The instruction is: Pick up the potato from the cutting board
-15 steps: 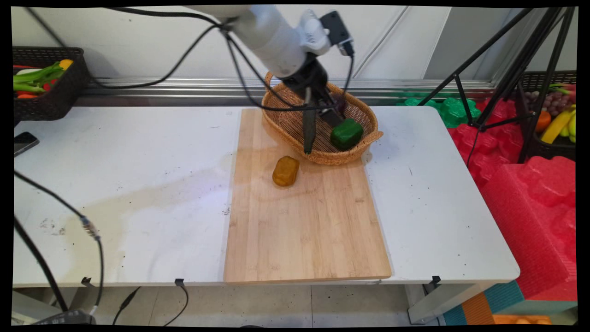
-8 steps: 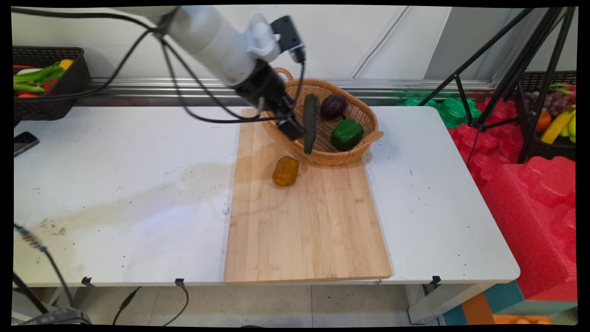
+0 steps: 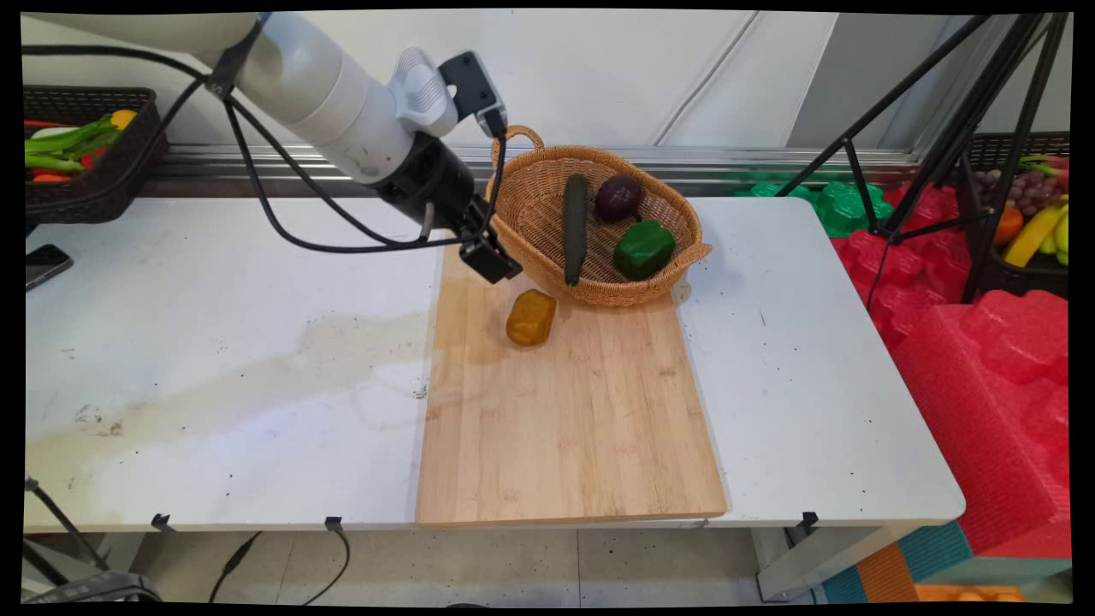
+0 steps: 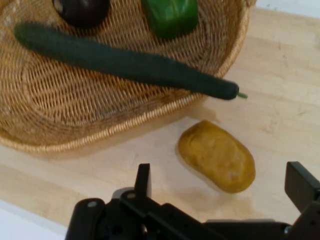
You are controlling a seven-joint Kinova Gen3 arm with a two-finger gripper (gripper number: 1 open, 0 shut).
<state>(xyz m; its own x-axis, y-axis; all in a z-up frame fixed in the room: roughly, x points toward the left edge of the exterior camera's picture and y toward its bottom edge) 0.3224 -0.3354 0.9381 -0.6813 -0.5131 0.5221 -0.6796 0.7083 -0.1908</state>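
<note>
You have the white table point(image 3: 214, 342) spread under everything, reaching well out to the left of the pincer. On it lies the long wooden cutting board point(image 3: 573, 411), and the pincer hangs above that board's far left corner, not touching it.

Just to the right of the pincer in the main view sits the oval wicker basket point(image 3: 676, 214), resting on the board's far end with its near rim a short way from the fingers. In the hand view the basket point(image 4: 100, 125) fills the upper part of the frame ahead of the pincer.

Inside the basket, nearest the pincer, a dark green cucumber point(image 3: 575, 227) lies lengthwise, its tip reaching the near rim. Beyond it, farther from the pincer, are a green bell pepper point(image 3: 643, 248) and a dark purple round vegetable point(image 3: 618, 197); the hand view shows the cucumber point(image 4: 125, 62) crossing the weave, with the pepper point(image 4: 170, 15) and the purple one point(image 4: 82, 10) past it.

The yellow-brown potato-like piece point(image 3: 530, 317) lies on the board just below and slightly right of the pincer, outside the basket. In the hand view it point(image 4: 216, 156) lies ahead, between the two fingers' lines.

The pincer point(image 3: 492, 261) itself is released: its fingers point(image 4: 143, 179) stand wide apart and hold nothing.
</note>
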